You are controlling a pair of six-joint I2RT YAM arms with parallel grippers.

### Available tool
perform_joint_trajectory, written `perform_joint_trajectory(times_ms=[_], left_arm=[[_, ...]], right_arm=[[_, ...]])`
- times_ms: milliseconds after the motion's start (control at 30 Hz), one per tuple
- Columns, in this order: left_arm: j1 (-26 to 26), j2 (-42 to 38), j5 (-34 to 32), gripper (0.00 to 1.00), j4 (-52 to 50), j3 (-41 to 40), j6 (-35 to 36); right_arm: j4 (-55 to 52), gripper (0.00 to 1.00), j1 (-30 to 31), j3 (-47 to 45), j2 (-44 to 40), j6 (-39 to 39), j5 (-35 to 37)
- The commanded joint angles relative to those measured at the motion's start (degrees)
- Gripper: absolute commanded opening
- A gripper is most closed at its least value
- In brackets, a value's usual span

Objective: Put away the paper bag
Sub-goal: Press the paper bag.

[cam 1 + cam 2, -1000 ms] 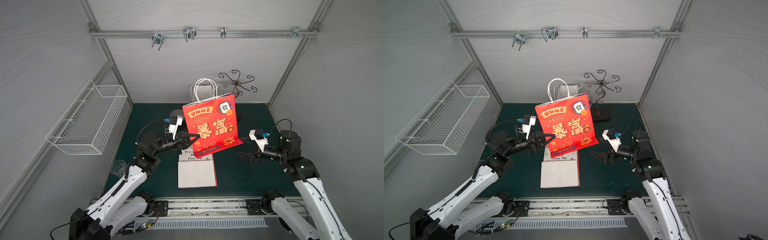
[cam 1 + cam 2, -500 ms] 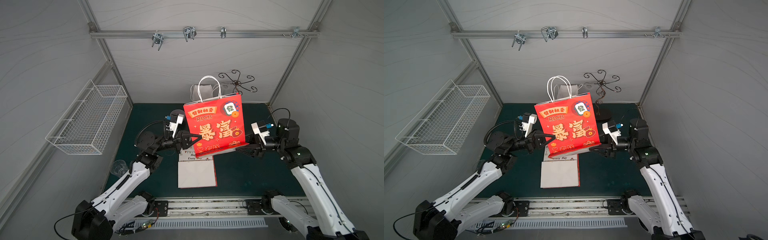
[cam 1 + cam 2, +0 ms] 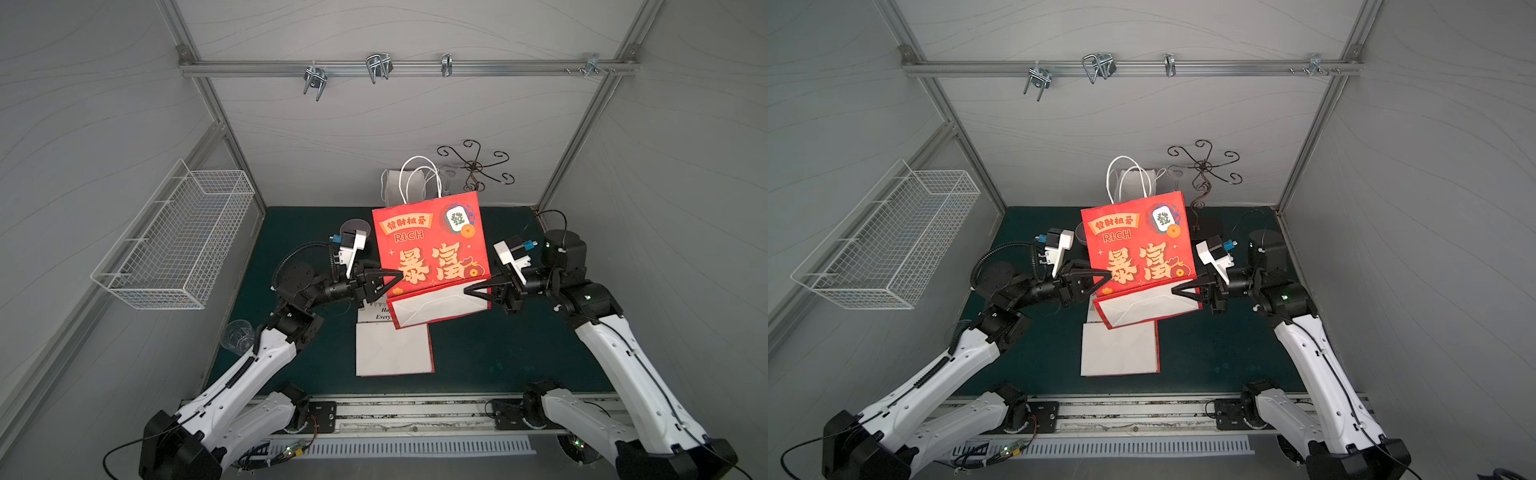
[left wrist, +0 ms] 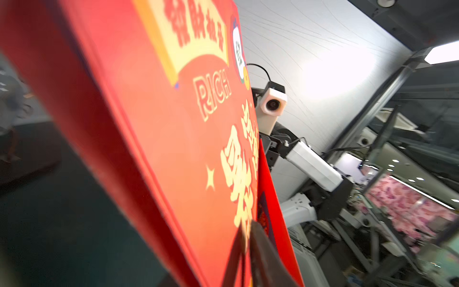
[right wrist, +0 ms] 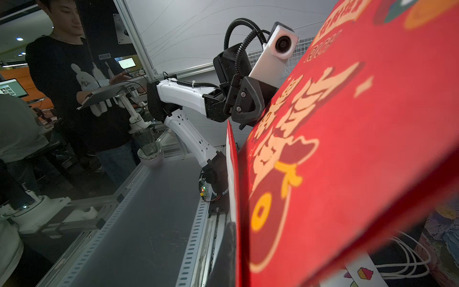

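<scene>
Two tools meet the red paper bag (image 3: 430,249) at frame centre: right tool (image 3: 478,289) pinches its edge; left tool (image 3: 388,282), whose grip we cannot tell, should let go slowly.

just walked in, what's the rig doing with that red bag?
Both arms have the red paper bag lifted off the green mat, upright, with its white bottom tipped toward the camera. The right tool is shut on the bag's lower edge on its side. The left tool is at the opposite lower edge, jaws around it; whether it grips cannot be told. A flat white bag lies on the mat beneath, and the wire basket on the wall has nothing visible in it.
</scene>
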Motion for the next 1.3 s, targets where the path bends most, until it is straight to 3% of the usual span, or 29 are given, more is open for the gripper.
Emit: perform_joint_trajectory(times_ms=[0, 33, 133, 233, 300, 367, 433, 533, 733, 933, 1033, 1267], left_arm=[[0.0, -5.62, -15.85, 0.8, -6.34, 2.33, 9.89], [0.0, -7.28, -19.81, 0.88, -8.31, 1.94, 12.43], [0.0, -12.26, -32.54, 0.93, -14.31, 0.77, 16.28], [0.0, -16.79, -36.06, 0.94, -19.78, -0.63, 18.56], [0.04, -18.5, -31.81, 0.94, -23.37, -1.59, 18.97], [0.02, -19.23, -22.81, 0.94, -24.14, -3.13, 17.05], [0.02, -18.13, -11.92, 0.95, -21.59, -5.11, 12.46], [-0.19, -14.26, -2.07, 0.97, -12.86, -8.06, 3.69], [-1.79, -7.42, 3.95, 1.0, 1.56, -7.31, -0.94], [-2.26, -3.38, 6.21, 0.98, 13.25, -5.9, -5.16], [-2.44, -2.46, 5.44, 0.89, 17.2, -5.56, -5.64], [-3.14, 0.61, 4.48, 0.43, 21.92, -3.53, -4.49]], right_arm=[[-2.58, 0.0, 0.25, 2.19, -1.37, -1.78, 3.1], [-4.34, 0.0, 0.2, 2.82, -1.55, -3.14, 5.01], [-7.25, 0.0, 0.18, 4.29, -2.08, -6.1, 10.2], [-7.71, 0.0, 0.28, 5.8, -2.39, -7.3, 13.69], [-8.36, 0.0, 0.4, 7.83, -1.85, -8.21, 14.15], [-9.06, 0.0, 0.85, 9.77, -1.06, -9.0, 14.57], [-10.54, 0.0, 1.77, 12.08, -0.13, -10.21, 14.77], [-11.76, 0.0, 3.9, 14.45, 0.77, -11.0, 14.59], [-11.67, 0.0, 9.24, 15.17, 0.75, -10.55, 15.4], [-11.3, 0.0, 10.47, 13.43, 0.43, -8.55, 14.99], [-10.99, 0.0, 10.47, 12.41, -0.02, -7.32, 14.43], [-10.98, 0.0, 10.48, 10.8, -0.25, -6.3, 14.84]])
